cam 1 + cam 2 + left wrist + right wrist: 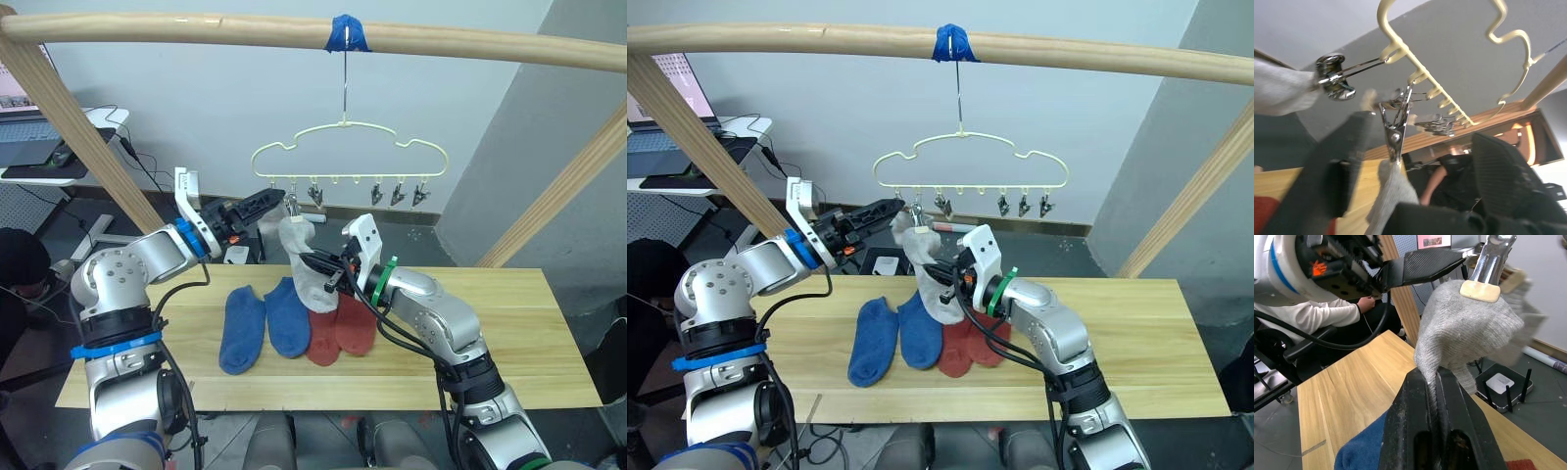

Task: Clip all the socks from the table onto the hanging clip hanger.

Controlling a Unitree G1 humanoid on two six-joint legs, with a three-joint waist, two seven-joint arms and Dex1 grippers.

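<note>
Surface [549, 333]: long pale plank top, running L–R across head views. Four socks lay on it near centre: blue pair [263, 325] side by side, toes toward the robot; red pair [343, 333] just beside them on the R, partly under the hanging grey sock.

Pole [196, 29]: round wooden bar overhead w/ blue tape [348, 35] where the hook hung.

Clip hanger [348, 147]: pale-yellow wire, wavy top, long axis L–R, row of metal clips along the lower bar; three R-end clips [397, 195] looked empty.

Grey sock [304, 259]: hung nearly vertical, long axis up–down, top edge at a clip [291, 204] near the hanger's L end, lower part reaching down toward the red pair. Left wrist view showed a second bit of grey fabric [1278, 90] in the neighbouring clip, so prob. both grey socks were up there; can't tell for certain.

Right end effector [1436, 401]: fingers together, clamped on the grey sock's lower fold, directly below the clip.

Left end effector [257, 207]: fingers apart, level w/ the clip row, just L of the clip holding the sock, tips pointing R at it.

Key relation: the clip lay straight above the R end effector and just R of the L one; L arm nearer the clip, R arm nearer the surface socks. Judged: grey sock near done; blue and red not yet hung.
</note>
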